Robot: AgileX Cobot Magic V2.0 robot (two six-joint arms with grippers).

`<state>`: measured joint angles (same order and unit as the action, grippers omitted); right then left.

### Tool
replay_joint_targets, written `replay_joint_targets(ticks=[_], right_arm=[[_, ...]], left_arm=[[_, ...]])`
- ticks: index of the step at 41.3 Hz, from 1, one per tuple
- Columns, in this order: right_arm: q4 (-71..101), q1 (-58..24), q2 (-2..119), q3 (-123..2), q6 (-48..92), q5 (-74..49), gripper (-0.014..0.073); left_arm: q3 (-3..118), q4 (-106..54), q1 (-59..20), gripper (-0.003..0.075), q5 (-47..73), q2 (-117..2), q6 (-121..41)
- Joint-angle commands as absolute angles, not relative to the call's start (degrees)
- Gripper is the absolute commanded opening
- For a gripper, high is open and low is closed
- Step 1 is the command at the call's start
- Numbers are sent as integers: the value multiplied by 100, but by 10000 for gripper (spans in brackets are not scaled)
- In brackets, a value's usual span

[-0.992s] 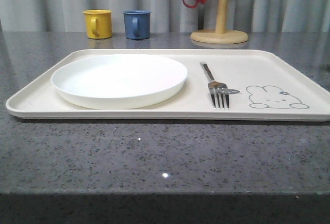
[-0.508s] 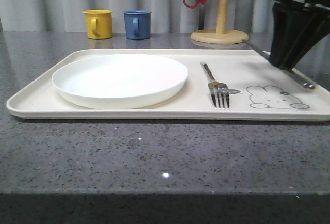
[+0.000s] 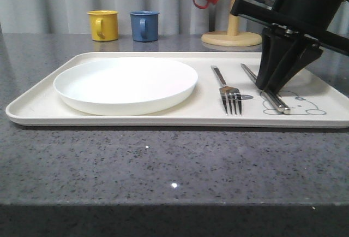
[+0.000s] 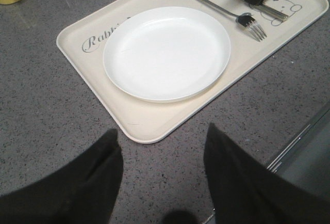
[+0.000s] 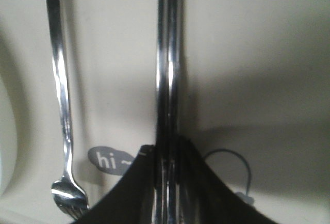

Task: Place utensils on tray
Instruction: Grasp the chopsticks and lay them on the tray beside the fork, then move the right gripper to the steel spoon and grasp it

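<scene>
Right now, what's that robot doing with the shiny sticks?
The right claw is shut on the chopsticks and holds them low over the tray, just right of the fork, above the rabbit drawing. The plate and fork already lie on the tray. The left claw is open, above the table in front of the tray, holding nothing.

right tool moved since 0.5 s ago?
Yes. In the front view the right tool has moved leftward toward the fork, bringing the chopsticks over the tray's rabbit drawing.
</scene>
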<state>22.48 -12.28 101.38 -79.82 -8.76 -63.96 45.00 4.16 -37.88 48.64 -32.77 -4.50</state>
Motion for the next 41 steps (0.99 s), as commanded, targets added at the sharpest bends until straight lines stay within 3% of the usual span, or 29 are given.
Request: replay_joint_targets(ticks=[1, 9, 19, 27, 41], right_arm=[[2541, -1228, 9950, -8125, -852, -6383, 155], [2541, -1228, 9905, -8132, -846, -6300, 281], [2088, -1228, 9174, -8172, -389, -6472, 283], [641, -1135, 8321, -8172, -402, -7004, 283], [75, 501, 8015, -8008, 37, -7612, 283]], left_arm=[[4630, 383, -3835, 355, 4446, -3283, -388], [4630, 383, -3835, 355, 4446, -3283, -388], [4630, 383, -3835, 355, 4446, -3283, -388], [4630, 383, -3835, 355, 4446, -3283, -388], [4630, 383, -3835, 355, 4446, -3283, -388]])
